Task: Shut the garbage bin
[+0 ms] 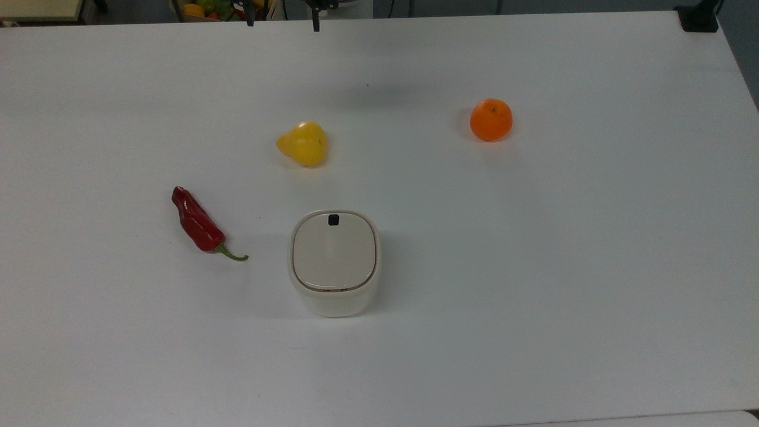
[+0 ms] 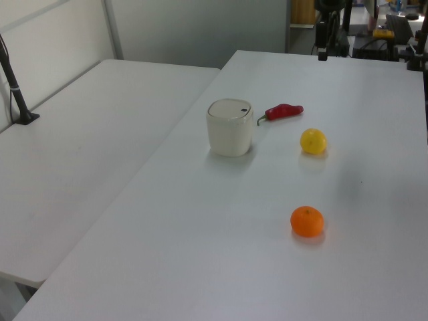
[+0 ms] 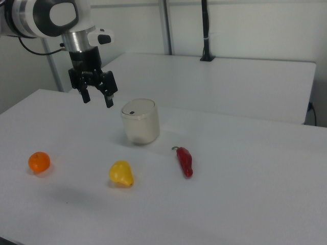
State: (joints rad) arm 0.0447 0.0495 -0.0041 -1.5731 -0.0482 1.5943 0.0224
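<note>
Garbage bin (image 1: pixel 334 263) serves as our landmark: cream-white, rounded-square, standing upright on the white table (image 1: pixel 533 267), with its flat lid lying level and shut on the rim and the small black button (image 1: pixel 333 220) at the rim's far edge in the top view

We list the remaining items by their place relative to the bin:

- Red chili pepper (image 1: pixel 197 226): lying flat on the table to the bin's left in the top view, near but apart from it, green stem end pointing toward the bin; in the right view it lies to the bin's right and nearer the camera
- Yellow pear-shaped fruit (image 1: pixel 303 143): beyond the bin in the top view, slightly to the top view's left, well apart from it
- Orange (image 1: pixel 491 120): beyond the bin and far to the top view's right, well apart from it; in the left view it lies nearest the camera
- Gripper (image 3: pixel 96 98): we see it in the right view raised well above the table, to the bin's left in the right view, touching nothing; its two black fingers (image 3: pixel 109 100) point downward and are spread wide, with nothing between them
- Fingertips at the far table edge in the top view, well beyond the bin, one at each side (image 1: pixel 316 26)
- Second white table (image 2: pixel 80 167): beside the main table, to the bin's left in the left view
</note>
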